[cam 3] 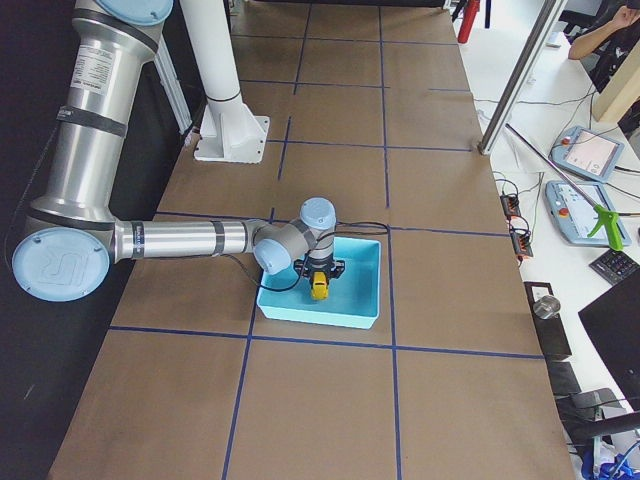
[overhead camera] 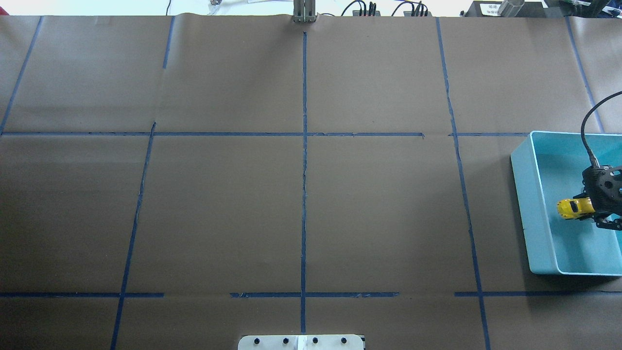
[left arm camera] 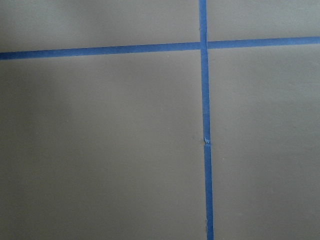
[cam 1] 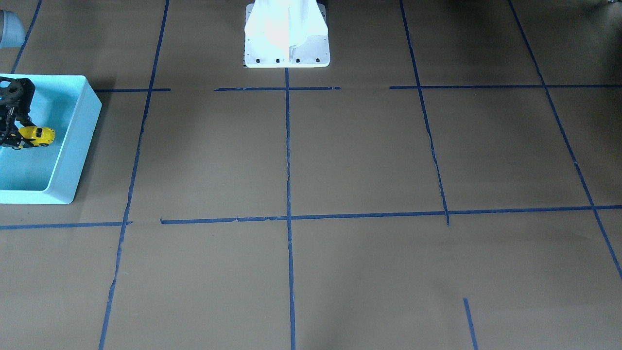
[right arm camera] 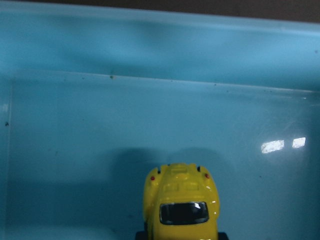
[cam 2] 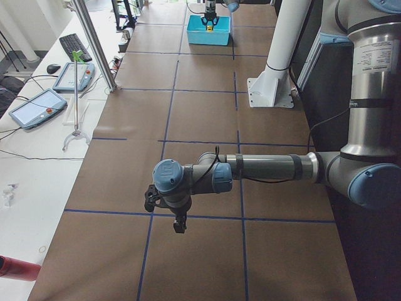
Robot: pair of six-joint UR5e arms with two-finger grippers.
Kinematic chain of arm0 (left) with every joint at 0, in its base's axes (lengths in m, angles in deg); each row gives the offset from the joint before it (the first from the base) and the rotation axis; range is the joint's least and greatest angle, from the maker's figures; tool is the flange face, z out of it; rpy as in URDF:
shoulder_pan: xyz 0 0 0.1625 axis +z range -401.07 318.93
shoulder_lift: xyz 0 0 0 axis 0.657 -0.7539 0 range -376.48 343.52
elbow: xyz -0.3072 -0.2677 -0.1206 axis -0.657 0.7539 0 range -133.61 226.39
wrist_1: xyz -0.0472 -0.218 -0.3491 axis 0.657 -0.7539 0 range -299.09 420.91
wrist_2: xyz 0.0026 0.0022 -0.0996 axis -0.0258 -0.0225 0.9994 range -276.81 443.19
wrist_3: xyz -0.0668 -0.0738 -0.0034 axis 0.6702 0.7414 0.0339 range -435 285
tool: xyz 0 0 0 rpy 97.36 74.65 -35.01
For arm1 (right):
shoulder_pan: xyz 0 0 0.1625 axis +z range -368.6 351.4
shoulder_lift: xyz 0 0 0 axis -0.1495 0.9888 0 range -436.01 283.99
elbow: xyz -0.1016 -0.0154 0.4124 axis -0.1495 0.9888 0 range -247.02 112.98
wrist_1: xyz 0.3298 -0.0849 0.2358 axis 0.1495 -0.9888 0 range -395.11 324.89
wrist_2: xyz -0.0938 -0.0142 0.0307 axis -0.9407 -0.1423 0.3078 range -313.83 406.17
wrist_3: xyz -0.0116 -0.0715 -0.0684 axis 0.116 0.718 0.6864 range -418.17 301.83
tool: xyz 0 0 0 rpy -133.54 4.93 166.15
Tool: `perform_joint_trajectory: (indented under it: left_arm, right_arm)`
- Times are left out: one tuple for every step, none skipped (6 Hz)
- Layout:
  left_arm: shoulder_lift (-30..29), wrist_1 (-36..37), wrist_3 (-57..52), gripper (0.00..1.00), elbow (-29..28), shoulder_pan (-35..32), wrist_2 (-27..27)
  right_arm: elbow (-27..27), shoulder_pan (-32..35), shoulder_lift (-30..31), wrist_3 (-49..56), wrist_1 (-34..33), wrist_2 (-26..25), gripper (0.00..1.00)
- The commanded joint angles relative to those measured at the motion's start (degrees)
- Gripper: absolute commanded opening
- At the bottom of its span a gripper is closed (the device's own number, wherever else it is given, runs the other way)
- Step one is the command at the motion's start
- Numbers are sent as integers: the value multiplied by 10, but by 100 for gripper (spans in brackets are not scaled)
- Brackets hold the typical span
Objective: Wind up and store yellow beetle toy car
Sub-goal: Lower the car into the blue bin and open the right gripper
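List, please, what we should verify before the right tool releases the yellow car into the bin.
1. Grip: the right tool is shut on the yellow beetle toy car: ok.
2. Car is within the walls of the turquoise bin: ok.
3. Car is down on the bin floor: cannot tell.
4. Bin floor around the car is bare: ok.
5. The left tool is far from the bin: ok.
6. Spring is wound: cannot tell.

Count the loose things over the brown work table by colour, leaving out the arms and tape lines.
Yellow: 1, the yellow beetle toy car
Turquoise: 1, the bin, with the car within its walls
Total: 2
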Motion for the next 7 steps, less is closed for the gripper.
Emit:
perform_joint_trajectory:
  left_arm:
    - [0, 0, 0, 100, 0, 0, 0]
    - [0, 0, 0, 100, 0, 0, 0]
    - [0, 0, 0, 100, 0, 0, 0]
    - [0, 0, 0, 100, 0, 0, 0]
    - [0, 0, 0, 100, 0, 0, 0]
    - [-1, 0, 0, 100, -1, 0, 0]
    - [-1, 0, 0, 100, -1, 0, 0]
  right_arm:
    - [22, -8, -18, -3, 0, -1, 12]
    - [26, -11, -23, -3, -1, -2, 14]
    - [31, -11, -24, -4, -2, -2, 19]
    - [32, -11, -24, -5, -2, -2, 44]
    - [34, -13, -26, -2, 0, -1, 99]
    - [32, -12, -26, -2, 0, 0, 100]
    - [11, -8, -24, -2, -1, 12, 100]
